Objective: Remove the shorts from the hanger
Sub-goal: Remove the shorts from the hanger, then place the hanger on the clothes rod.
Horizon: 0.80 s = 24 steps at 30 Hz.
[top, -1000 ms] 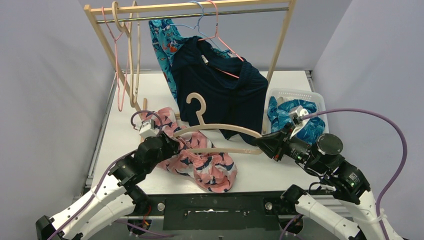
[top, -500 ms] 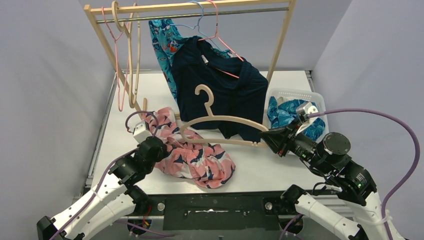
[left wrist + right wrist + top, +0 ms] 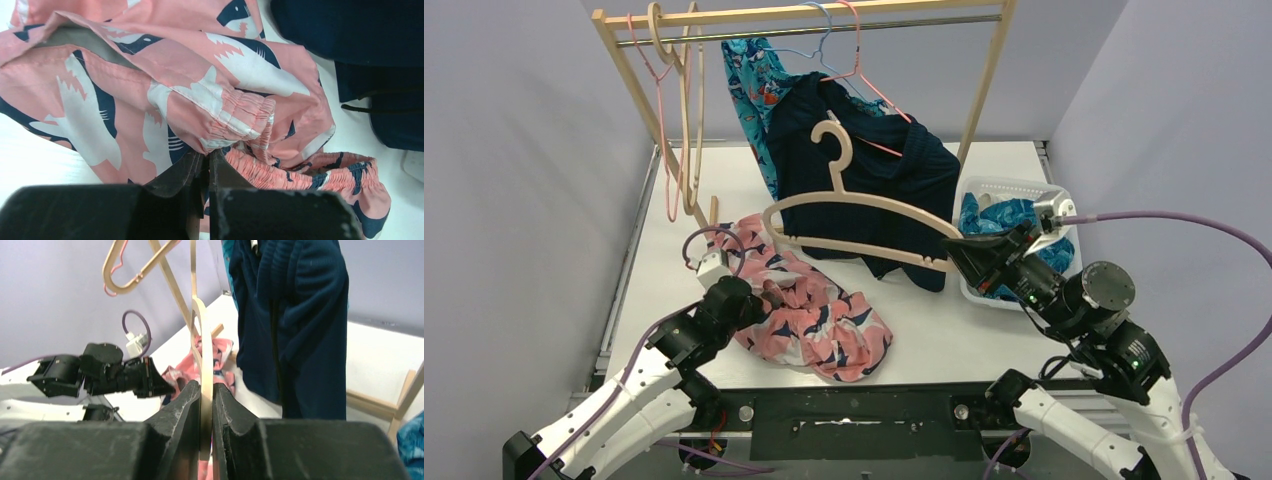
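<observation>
Right pincer (image 3: 206, 397) clamped on wooden hanger (image 3: 204, 350) at its 4 o'clock end, holding it aloft. Left pincer (image 3: 206, 161) pinches pink shorts (image 3: 125, 100) waistband, anchoring them on the surface (image 3: 944, 340) at 7 o'clock, off the hanger.

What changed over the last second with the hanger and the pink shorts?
The right gripper, shut on the wooden hanger, raised it up and back, away from the pink shorts. The left gripper closed on the pink shorts. The hanging navy shorts stayed put.
</observation>
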Motion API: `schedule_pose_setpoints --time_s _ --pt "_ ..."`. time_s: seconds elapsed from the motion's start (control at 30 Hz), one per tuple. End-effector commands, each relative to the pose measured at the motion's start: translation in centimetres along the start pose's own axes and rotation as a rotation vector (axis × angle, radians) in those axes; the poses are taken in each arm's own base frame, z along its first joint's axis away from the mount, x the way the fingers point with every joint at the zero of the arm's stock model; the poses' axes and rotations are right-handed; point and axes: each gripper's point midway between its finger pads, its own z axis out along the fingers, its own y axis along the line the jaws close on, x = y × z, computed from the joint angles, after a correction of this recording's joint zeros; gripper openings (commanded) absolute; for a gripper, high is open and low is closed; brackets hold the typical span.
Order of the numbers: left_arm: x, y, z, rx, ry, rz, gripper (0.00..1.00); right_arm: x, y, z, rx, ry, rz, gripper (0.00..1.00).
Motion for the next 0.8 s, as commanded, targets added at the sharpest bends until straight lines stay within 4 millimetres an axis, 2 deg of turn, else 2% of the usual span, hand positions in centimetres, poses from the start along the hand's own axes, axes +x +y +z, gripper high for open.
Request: schedule_pose_setpoints --time_s 0.0,0.23,0.47,0.6,0.77 --pt "-0.2 -1.9 -0.3 0.083 0.011 -0.040 0.00 -5.0 0.6 2.8 -0.019 -0.186 -0.025 0.00" --pt "-0.1 -1.9 -0.5 0.088 0.020 -0.038 0.00 -7.5 0.7 5.7 -0.012 -0.287 -0.081 0.00" --pt "-0.1 -1.7 -0.4 0.080 0.014 -0.043 0.00 -6.5 4.0 9.3 0.014 -0.292 -0.216 0.00" --pt "0.0 -1.7 -0.3 0.078 0.018 -0.037 0.00 -6.4 6.0 9.7 0.090 -0.352 -0.285 0.00" --pt "0.0 -1.6 -0.4 0.079 0.020 -0.034 0.00 -7.1 6.6 9.9 0.165 -0.401 -0.328 0.00"
